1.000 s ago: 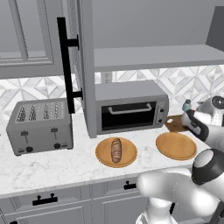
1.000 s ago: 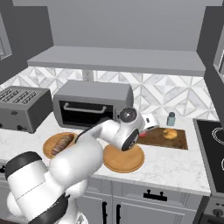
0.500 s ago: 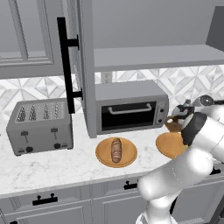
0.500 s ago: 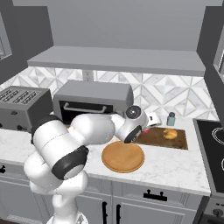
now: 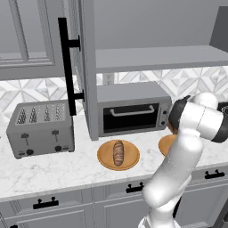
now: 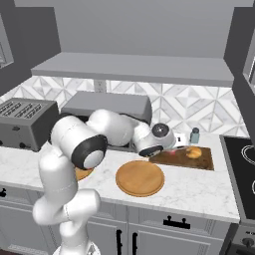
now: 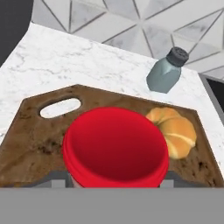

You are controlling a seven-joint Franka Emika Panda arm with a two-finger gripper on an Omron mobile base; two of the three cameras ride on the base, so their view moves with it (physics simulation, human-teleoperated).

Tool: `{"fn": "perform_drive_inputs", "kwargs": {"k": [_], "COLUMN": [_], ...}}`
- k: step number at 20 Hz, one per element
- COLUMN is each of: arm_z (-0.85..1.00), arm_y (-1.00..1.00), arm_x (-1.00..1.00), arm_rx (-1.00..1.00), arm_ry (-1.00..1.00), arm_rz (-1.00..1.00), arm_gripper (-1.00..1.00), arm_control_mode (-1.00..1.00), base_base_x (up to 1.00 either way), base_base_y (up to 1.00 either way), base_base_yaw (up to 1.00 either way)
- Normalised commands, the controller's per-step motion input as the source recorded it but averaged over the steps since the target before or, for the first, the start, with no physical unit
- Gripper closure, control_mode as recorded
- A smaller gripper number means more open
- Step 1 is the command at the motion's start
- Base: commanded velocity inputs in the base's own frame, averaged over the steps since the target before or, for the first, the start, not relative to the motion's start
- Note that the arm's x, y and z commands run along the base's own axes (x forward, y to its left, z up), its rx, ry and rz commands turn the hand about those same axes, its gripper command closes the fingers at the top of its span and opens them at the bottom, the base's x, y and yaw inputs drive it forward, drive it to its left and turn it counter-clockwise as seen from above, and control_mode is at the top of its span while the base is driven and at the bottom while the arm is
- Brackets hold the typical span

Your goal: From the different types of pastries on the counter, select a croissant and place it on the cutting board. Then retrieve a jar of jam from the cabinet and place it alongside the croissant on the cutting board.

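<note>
My gripper (image 7: 116, 178) is shut on the jar of jam (image 7: 115, 151), whose round red lid hangs just over the left half of the dark brown cutting board (image 7: 39, 135). The golden croissant (image 7: 175, 131) lies on the board right beside the jar. From the right base the gripper (image 6: 175, 148) reaches over the board (image 6: 185, 161) with the croissant (image 6: 193, 152) just past it. The dark brown loaf (image 5: 118, 152) lies on a round wooden plate on the counter (image 5: 53, 169). The cabinet (image 5: 156, 58) stands with its door (image 5: 35, 40) open.
A small grey-blue bottle (image 7: 166, 72) stands on the counter behind the board, near the wall. An empty round wooden plate (image 6: 140, 178) lies in front of the board. A toaster oven (image 5: 131, 111) and a toaster (image 5: 40, 129) stand further left. A stove edge (image 6: 244, 164) borders the right.
The arm's elbow has swung round to the left while the gripper, still holding the jar, has stayed over the cutting board and come a little lower.
</note>
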Motion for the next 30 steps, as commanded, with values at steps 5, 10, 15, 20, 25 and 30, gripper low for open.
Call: {"fn": "perform_drive_inputs", "kwargs": {"k": [5,10,15,20,25,30], "arm_z": [-0.26,-0.60,-0.50,-0.13,-0.03,-0.32], "arm_y": [-0.30,-0.21,-0.12,0.00,0.02,0.00], "arm_x": [0.25,0.04,0.19,0.61,0.84,0.53], "arm_rx": [0.06,0.00,0.00,0.00,0.00,0.00], "arm_ry": [-0.02,-0.11,-0.06,0.00,0.00,0.05], "arm_rz": [-0.01,0.00,0.00,-0.01,-0.03,-0.02], "arm_gripper": [1.00,1.00,1.00,1.00,1.00,1.00], "arm_control_mode": [-1.00,-1.00,-1.00,-1.00,-1.00,-1.00], "base_base_x": [0.00,0.00,0.00,0.00,0.00,0.00], "base_base_y": [0.00,0.00,0.00,0.00,0.00,0.00], "base_base_yaw": [0.00,0.00,0.00,0.00,0.00,0.00]}}
